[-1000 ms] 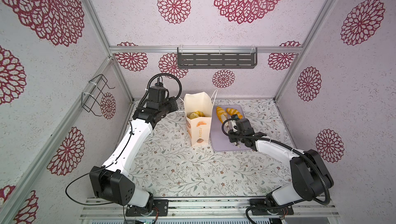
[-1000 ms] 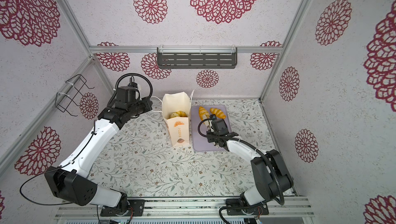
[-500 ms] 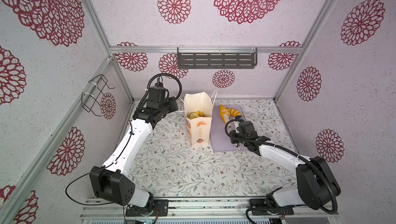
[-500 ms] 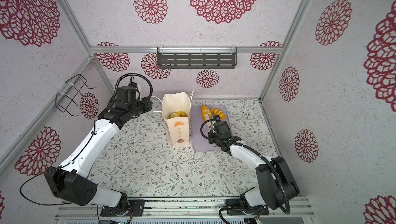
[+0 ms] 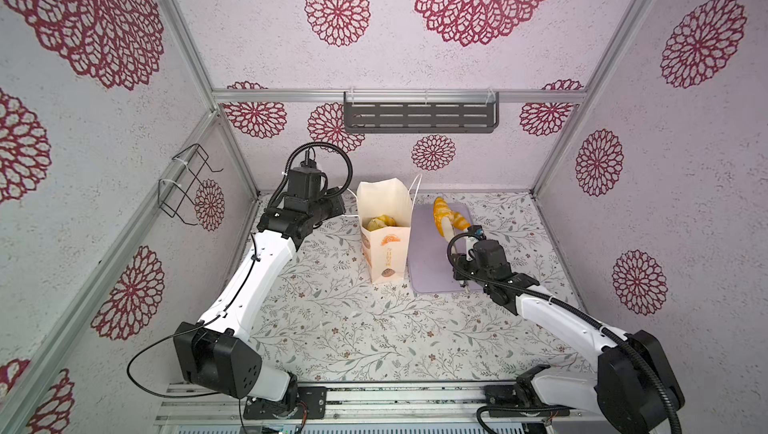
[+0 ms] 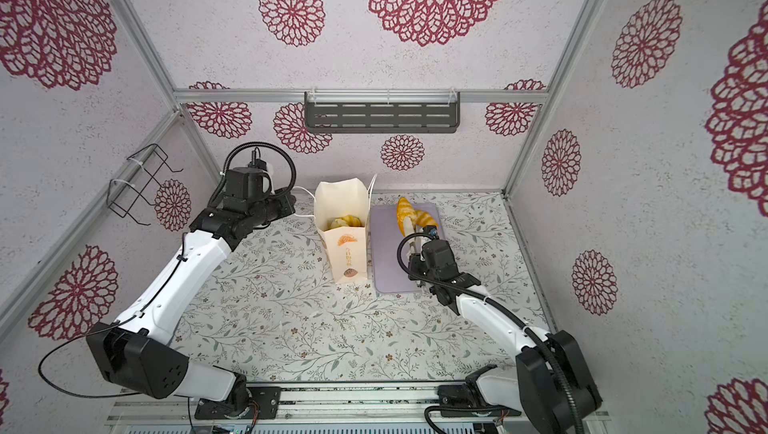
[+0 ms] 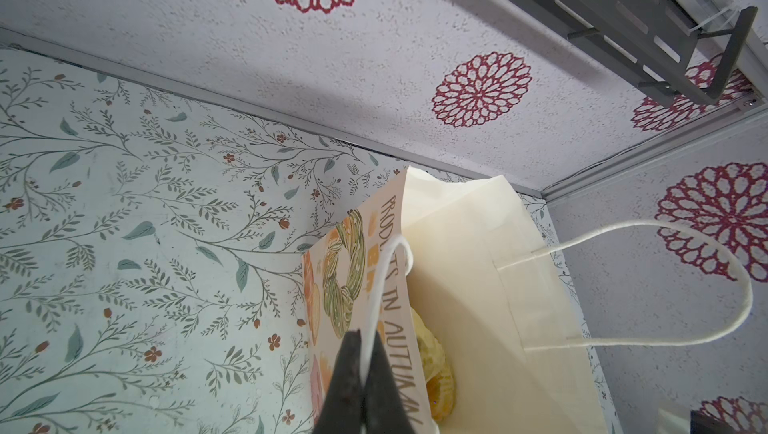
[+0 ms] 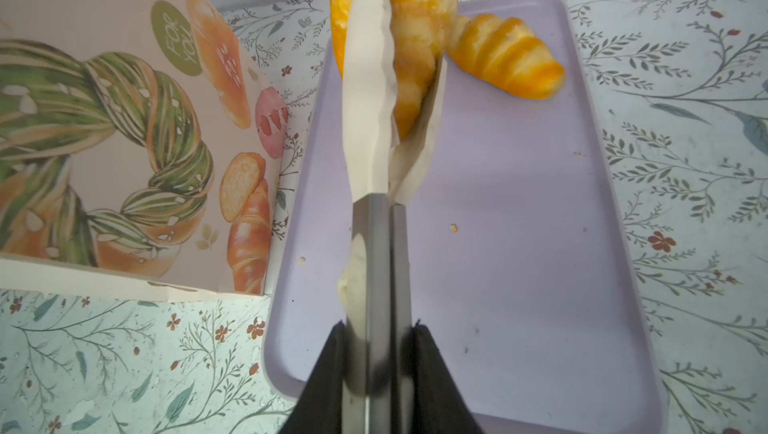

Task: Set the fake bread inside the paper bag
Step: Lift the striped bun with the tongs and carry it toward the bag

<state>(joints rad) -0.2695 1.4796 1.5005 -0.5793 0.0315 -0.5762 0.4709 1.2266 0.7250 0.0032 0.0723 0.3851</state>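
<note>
The paper bag stands upright and open at the back middle, with fake bread inside. My left gripper is shut on the bag's white cord handle. To its right lies the lilac tray. My right gripper is shut on cream-tipped metal tongs. The tongs clamp a striped golden roll, tipped up over the tray's far end. A second roll lies on the tray beside it.
A grey slotted shelf hangs on the back wall and a black wire rack on the left wall. The bag's free handle loops toward the right wall. Small crumbs dot the tray.
My right gripper has shifted to the right along the tray with the tongs, and the clamped roll has tipped up at the far end. The left arm and bag have stayed still.
</note>
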